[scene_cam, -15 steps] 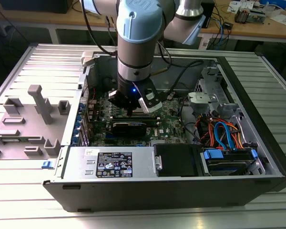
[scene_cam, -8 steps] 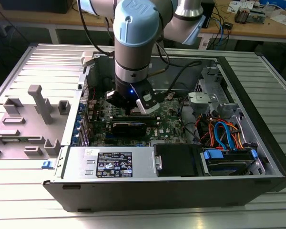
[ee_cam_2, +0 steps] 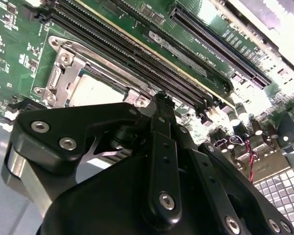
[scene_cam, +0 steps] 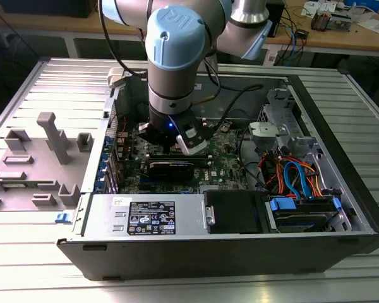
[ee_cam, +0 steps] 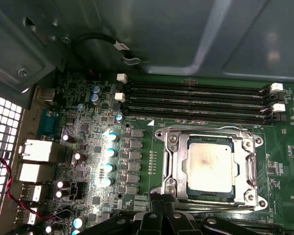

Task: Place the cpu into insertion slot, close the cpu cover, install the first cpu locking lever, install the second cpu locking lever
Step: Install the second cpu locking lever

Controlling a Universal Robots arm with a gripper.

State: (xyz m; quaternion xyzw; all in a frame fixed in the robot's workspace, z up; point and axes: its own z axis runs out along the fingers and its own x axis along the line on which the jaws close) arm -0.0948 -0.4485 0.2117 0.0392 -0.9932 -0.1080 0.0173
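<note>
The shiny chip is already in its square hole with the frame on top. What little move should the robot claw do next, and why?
Probably ease down onto the socket's near edge. The cpu sits in the insertion slot with the cpu cover lying flat over it, and the gripper hangs right beside that edge.

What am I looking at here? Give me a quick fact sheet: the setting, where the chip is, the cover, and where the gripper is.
setting: open computer case on a metal table, green motherboard inside
cpu: silvery chip seated in the insertion slot
cpu cover: silver frame lying flat around the chip
gripper: black gripper low over the board, right beside the socket's edge
memory slots: long black memory slots beside the socket, with a memory stick in one of them
</note>
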